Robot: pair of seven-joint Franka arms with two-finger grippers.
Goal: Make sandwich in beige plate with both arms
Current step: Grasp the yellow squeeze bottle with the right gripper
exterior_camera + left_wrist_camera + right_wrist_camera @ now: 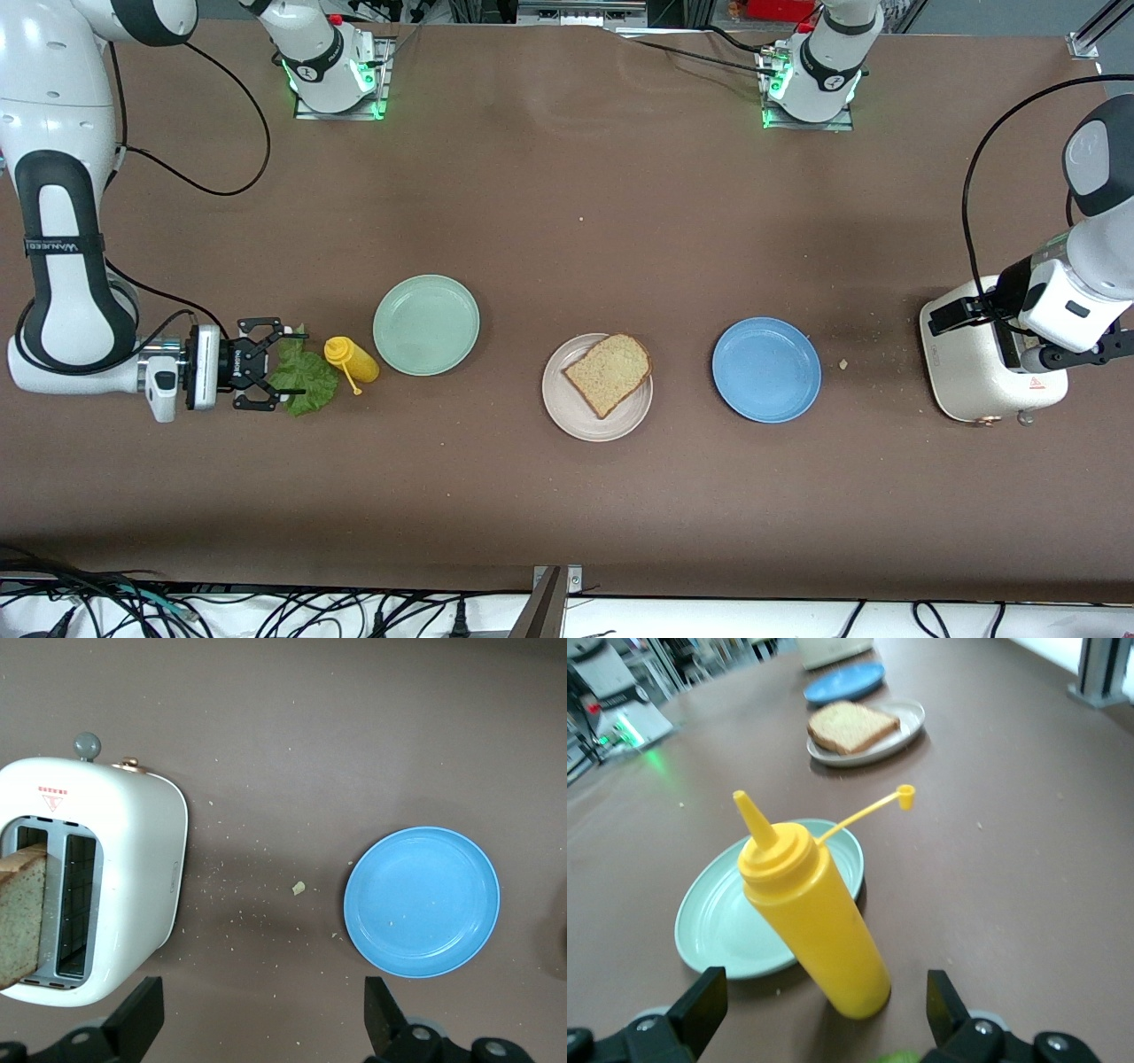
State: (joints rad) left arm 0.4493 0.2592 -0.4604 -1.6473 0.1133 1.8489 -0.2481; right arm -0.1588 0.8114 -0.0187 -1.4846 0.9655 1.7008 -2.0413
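The beige plate (567,409) (911,722) lies mid-table and carries one tan bread slice (609,372) (850,726). A second bread slice (22,917) stands in a slot of the white toaster (961,372) (124,868) at the left arm's end. My left gripper (1014,337) (261,1019) hangs open over the toaster with nothing between its fingers. A crinkled green lettuce leaf (310,383) (899,1056) lies at the right arm's end. My right gripper (276,365) (824,1019) is low and open at the leaf's edge, not closed on it.
A yellow squeeze bottle (352,359) (815,921) with its cap off stands between the lettuce and a pale green plate (426,324) (718,921). A blue plate (766,369) (422,901) sits between the beige plate and the toaster. Crumbs lie near the toaster.
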